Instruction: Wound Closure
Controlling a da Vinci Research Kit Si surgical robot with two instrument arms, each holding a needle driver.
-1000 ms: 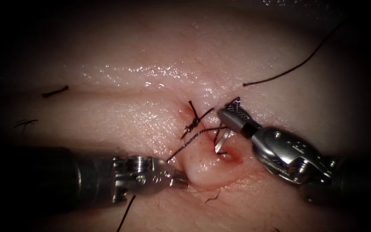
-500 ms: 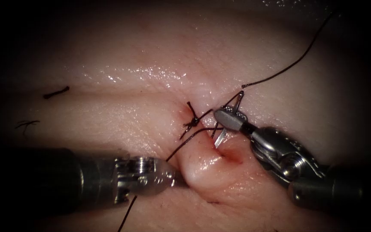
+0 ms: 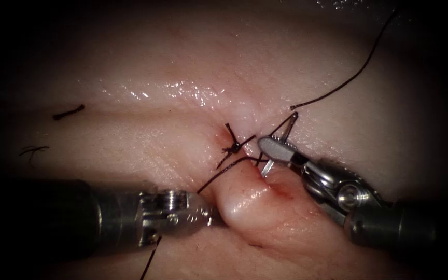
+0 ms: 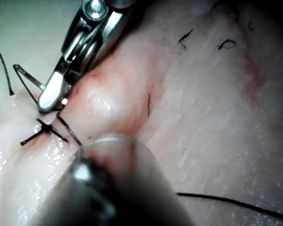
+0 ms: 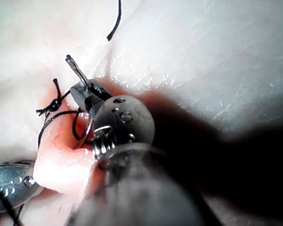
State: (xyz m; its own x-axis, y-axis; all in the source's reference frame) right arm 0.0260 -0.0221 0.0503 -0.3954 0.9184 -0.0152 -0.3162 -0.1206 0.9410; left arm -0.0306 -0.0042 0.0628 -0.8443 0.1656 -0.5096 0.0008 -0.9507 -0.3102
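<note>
Gripping the needle [image 3: 268,165] near its tail end, the right tool [image 3: 271,149] has its jaws closed, the tip sunk in the tissue [image 3: 245,199] just below them by the cut [image 3: 281,191]; the left tool [image 3: 211,213] pinches the raised tissue fold. Left wrist view: the knot [image 4: 46,128] sits just beside the right jaws. Right wrist view: thread [image 5: 52,123] probably trails from the needle.

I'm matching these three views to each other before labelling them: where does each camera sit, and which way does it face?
Endoscope view: above and in front of the cut, looking down at the tissue; left pincer pinches up a tissue fold, right pincer holds the needle, which enters the tissue.
Left wrist view: rides along the left shaft, facing the fold; right pincer shows.
Right wrist view: rides along the right shaft toward its pincer; left pincer shows.
Shared: the tied knot.
</note>
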